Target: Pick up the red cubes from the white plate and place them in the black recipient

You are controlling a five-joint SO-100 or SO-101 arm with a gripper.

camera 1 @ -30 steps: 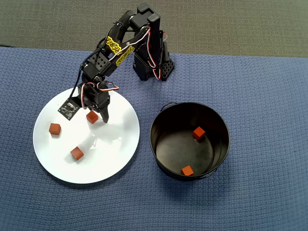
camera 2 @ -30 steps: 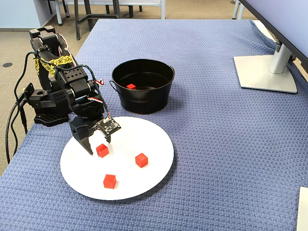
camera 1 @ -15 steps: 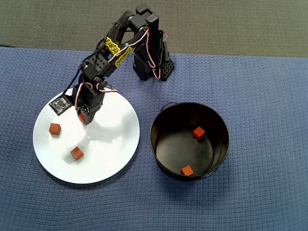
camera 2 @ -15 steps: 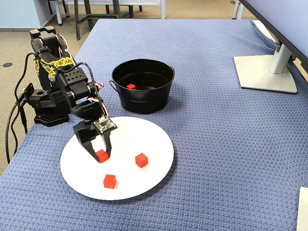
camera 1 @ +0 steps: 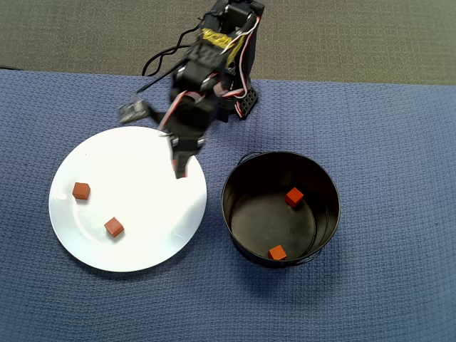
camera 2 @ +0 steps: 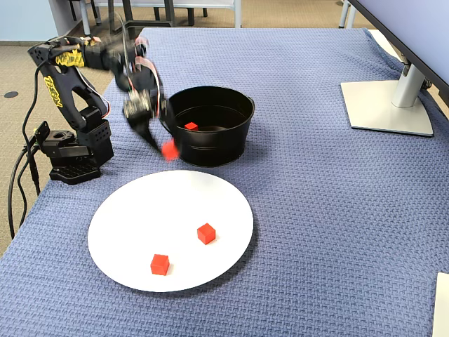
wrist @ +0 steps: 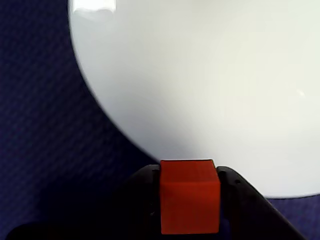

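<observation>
A blue woven cloth (camera 2: 337,210) covers the table, and a monitor foot (camera 2: 387,105) stands far from the white plate (camera 1: 153,214). The gripper (camera 2: 165,149) has lifted one red cube (wrist: 189,196) off the plate and holds it pinched between both jaws, above the plate's rim near the black recipient (camera 1: 324,178). Two cubes (camera 1: 114,227) remain on the plate and two (camera 1: 293,197) lie inside the recipient, so the third delivery seems close.

Overhead view: white plate (camera 1: 153,153) lay left of black recipient (camera 1: 235,174), near but apart, both on tabletop (camera 1: 385,157). Arm base (camera 1: 239,100) stood behind them, between the two. Two red cubes (camera 1: 81,190) sat on plate's left part, one (camera 1: 114,227) nearer front. Two more cubes (camera 1: 293,197) lay inside recipient, one (camera 1: 277,251) by front wall. Pincer (camera 1: 181,169) hung above plate's right edge, held cube (wrist: 189,196) between fingers. Monitor stand (camera 2: 389,98) stood far right in fixed view.
</observation>
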